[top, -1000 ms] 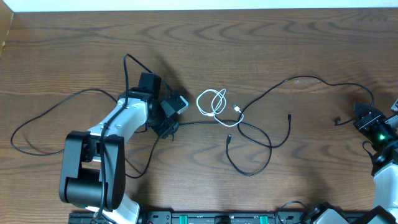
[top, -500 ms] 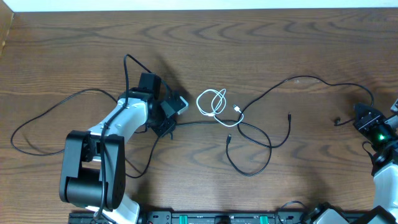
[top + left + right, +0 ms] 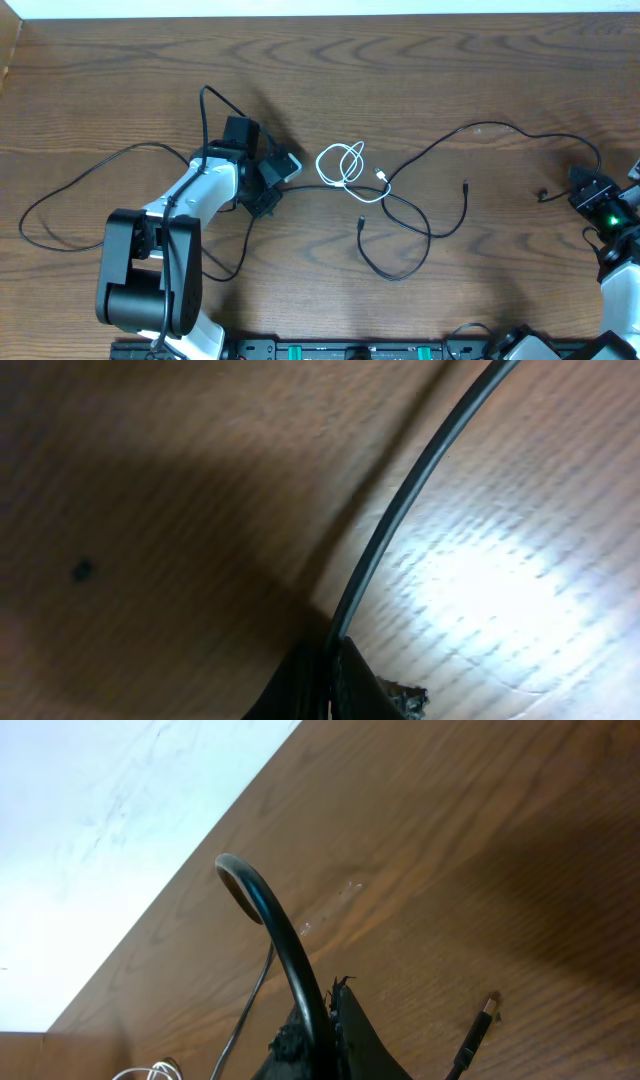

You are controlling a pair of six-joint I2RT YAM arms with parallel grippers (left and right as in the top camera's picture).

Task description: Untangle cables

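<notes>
Tugged leftward since a second ago, the limp, light black cord [image 3: 415, 475], crossing beside the white cord [image 3: 341, 165], is clenched by left gripper [image 3: 271, 203]; regrip near that crossing.

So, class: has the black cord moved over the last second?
Yes. The lower loop of the black cord slid slightly left, toward the left gripper, while the white cord stayed put.
</notes>
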